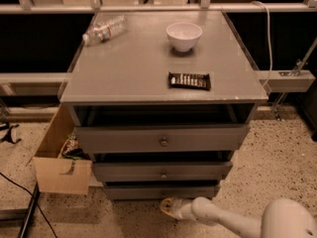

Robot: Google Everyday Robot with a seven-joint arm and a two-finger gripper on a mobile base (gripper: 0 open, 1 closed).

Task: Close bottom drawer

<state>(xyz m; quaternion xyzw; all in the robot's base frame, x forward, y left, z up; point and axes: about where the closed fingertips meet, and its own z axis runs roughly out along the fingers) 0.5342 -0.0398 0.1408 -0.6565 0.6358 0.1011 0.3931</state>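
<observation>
The bottom drawer is the lowest, slimmest grey front of the three-drawer cabinet. It stands out a little less than the middle drawer and top drawer above it. Its knob shows faintly. My gripper is low above the floor, right in front of the bottom drawer's front near its middle, at or almost touching it. My white arm reaches in from the lower right.
On the cabinet top lie a plastic bottle, a white bowl and a dark snack bar. An open cardboard box stands on the floor left of the cabinet. A black cable crosses the speckled floor.
</observation>
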